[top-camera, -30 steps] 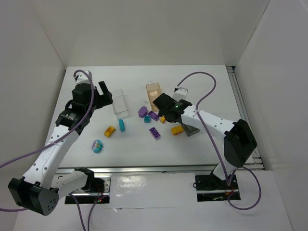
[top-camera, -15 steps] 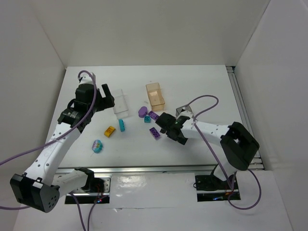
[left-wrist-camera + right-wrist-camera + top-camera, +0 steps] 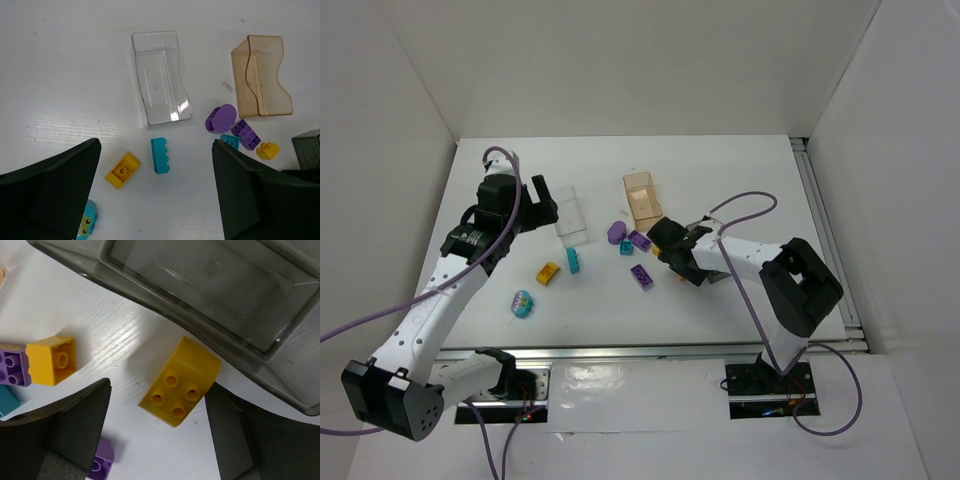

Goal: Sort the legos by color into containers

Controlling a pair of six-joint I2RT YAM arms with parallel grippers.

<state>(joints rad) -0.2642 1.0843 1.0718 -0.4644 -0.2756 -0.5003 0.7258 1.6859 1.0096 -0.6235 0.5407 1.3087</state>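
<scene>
My right gripper is low over the table, open, with a yellow four-stud lego lying between its jaws; the right finger is at the brick's corner, the left one stands apart. The dark grey container lies just beyond it. Nearby are a small yellow lego and a purple lego. My left gripper hangs open, high above a teal lego and a yellow lego. Both the clear container and the orange container are empty.
A rounded purple piece, a purple brick, a small teal brick and another purple brick cluster mid-table. A pale teal oval piece lies front left. White walls enclose the table on three sides.
My right gripper swung from beside the orange container down over the yellow lego by the dark container, and its jaws have narrowed. The left arm shifted slightly, then held still.
</scene>
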